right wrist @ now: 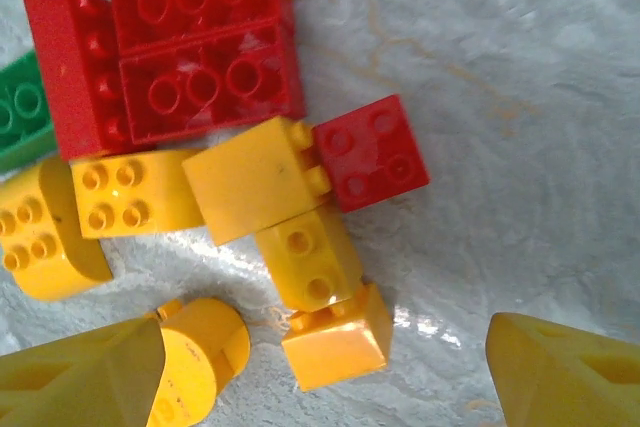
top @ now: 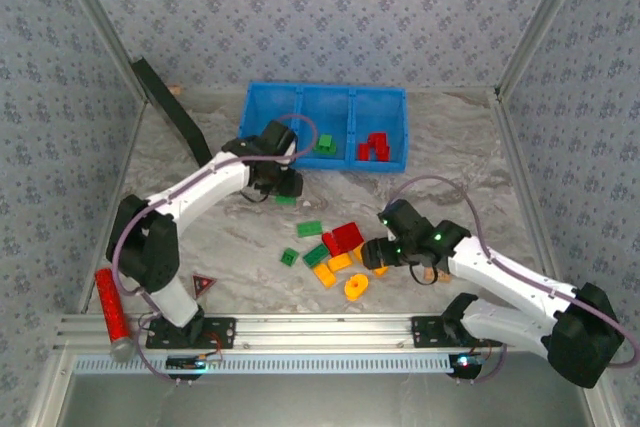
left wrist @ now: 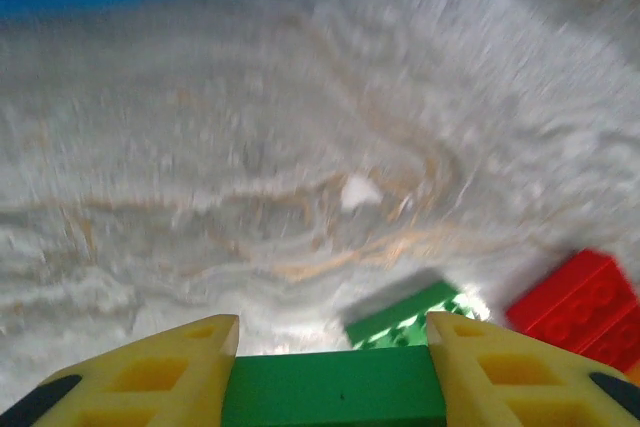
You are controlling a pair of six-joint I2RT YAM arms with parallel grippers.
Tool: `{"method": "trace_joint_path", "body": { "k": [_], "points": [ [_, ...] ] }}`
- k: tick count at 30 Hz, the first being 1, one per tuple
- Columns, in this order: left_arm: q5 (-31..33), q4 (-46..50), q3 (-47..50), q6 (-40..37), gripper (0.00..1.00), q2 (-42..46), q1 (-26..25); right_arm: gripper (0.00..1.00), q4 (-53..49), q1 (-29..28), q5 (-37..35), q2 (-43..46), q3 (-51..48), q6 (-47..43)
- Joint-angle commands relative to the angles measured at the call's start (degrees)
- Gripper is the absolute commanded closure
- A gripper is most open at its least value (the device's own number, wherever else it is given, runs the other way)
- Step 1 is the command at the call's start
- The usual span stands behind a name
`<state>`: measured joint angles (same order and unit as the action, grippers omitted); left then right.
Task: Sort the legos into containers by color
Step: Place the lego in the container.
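Marbled surface (top: pixel 455 152), blue bin (top: pixel 325 89) at the far edge with three compartments side by side. Middle compartment has a couple of green legos (top: pixel 326 144), right compartment has a few red legos (top: pixel 375 147). Can't tell what's in the left one, the left arm covers part of it.

Left arm reaches to just in front of the bin. Left hand (top: pixel 282 190) is clamped on a green brick (left wrist: pixel 333 387); the brick spans the gap between both yellow fingers (left wrist: pixel 175 372), well above the surface.

Right arm reaches in toward the loose pile (top: pixel 335 252) at centre. Right hand (right wrist: pixel 325 347) is spread wide and holds nothing. It hangs over the yellow-orange bricks (right wrist: pixel 265 192) at the pile's near right edge.

Pile contents:
- a red cluster (right wrist: pixel 200 47)
- one small red square brick (right wrist: pixel 372 152) touching a yellow-orange one
- three green bricks (top: pixel 309 229) on the left side
- several yellow-orange pieces, incl. a rounded one (top: pixel 355 287) nearest the arm bases

Wrist view is too blurred for stud detail on the held brick.
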<state>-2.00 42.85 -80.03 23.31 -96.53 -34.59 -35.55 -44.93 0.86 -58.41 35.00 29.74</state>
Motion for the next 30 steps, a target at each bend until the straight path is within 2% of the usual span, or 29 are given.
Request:
{"method": "trace_joint_path", "body": {
  "k": [1,6,11,17,23,30],
  "points": [
    [0.6,0.1,-7.2,-2.1,0.66,-2.8,0.0,0.14,3.2,-2.4,-2.8,-0.8,-2.0,2.8],
    [1.4,-1.0,-17.0,-2.6,0.66,-9.6,0.1,0.15,4.2,-4.5,-4.4,-3.4,-3.1,3.7],
    [2.1,-1.2,-28.6,-2.5,0.66,-19.3,0.2,0.20,2.9,-4.6,-6.4,-5.9,-2.7,4.0],
    [2.3,2.9,-42.7,-3.1,0.66,-29.5,-0.1,0.23,3.5,-4.4,-7.1,-6.6,-3.0,4.2],
    [5.0,5.5,-47.8,-3.8,0.66,-34.7,-0.1,0.33,4.8,-4.2,-6.5,-8.9,-3.4,3.6],
    [4.8,6.7,-51.7,-3.2,0.63,-39.1,0.0,0.39,5.6,-4.1,-5.7,-9.4,-4.5,3.7]
  ]
}}
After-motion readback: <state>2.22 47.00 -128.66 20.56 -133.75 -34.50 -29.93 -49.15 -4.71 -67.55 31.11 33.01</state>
